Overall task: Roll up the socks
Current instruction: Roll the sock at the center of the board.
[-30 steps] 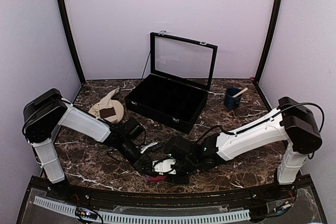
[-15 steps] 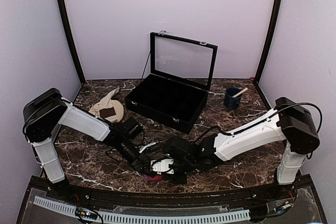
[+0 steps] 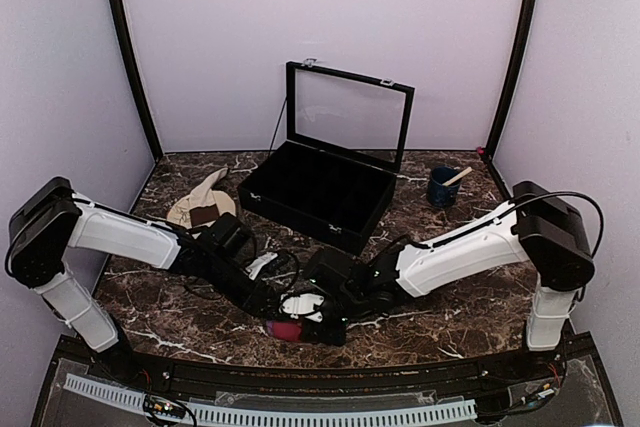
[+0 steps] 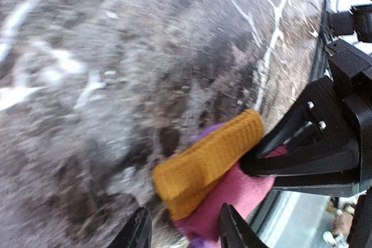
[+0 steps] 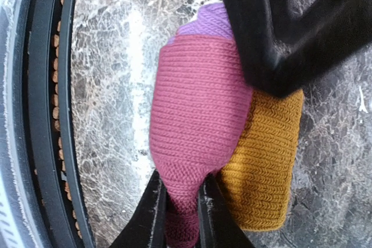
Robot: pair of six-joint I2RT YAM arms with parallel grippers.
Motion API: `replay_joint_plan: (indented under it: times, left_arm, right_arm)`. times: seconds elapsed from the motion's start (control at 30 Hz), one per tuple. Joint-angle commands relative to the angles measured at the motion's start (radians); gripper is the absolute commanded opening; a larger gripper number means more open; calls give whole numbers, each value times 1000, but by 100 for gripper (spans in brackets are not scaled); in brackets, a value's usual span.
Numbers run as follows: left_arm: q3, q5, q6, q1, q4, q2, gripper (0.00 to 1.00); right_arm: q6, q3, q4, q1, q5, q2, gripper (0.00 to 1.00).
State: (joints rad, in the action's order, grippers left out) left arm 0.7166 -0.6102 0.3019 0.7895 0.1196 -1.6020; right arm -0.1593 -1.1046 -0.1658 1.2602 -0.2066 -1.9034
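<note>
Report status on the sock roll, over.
Right hand pinching pink sock. Left hand open by its orange end. Cream sock untouched on plate. Nothing blocking.

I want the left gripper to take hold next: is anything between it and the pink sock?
Nothing visible. The pink sock lies right at the left gripper's open fingertips. The right gripper pinches it from the side, not in between.

Arms stretch low inward (tips nearly meeting); left claw (image 4: pixel 185 220) parted, right claw (image 5: pixel 178 206) pinching sock (image 5: pixel 197 108).
</note>
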Motion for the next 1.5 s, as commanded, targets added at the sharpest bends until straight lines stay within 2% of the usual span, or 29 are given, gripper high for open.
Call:
replay_joint_plan:
  times: [0.0, 0.43, 0.6, 0.77, 1.17, 1.47]
  left_arm:
    - [-62, 150, 44, -7, -16, 95, 43]
    - [-234, 425, 154, 7, -63, 431, 44]
    - [-252, 511, 141, 83, -52, 511, 45]
    - [-231, 610, 104, 201, -29, 519, 45]
    - [-229, 640, 7, 316, -19, 565, 49]
    - [-114, 685, -100, 403, 24, 378, 51]
  right_arm:
    - [79, -5, -138, -28, -98, -74, 0]
    - [158, -162, -297, -93, -307, -182, 0]
    - [182, -201, -348, -135, -385, -208, 0]
    - [211, -237, -388, -178, -464, -235, 0]
    - [231, -326, -460, -232, -599, -324, 0]
    - [212, -407, -544, -250, -634, -372, 0]
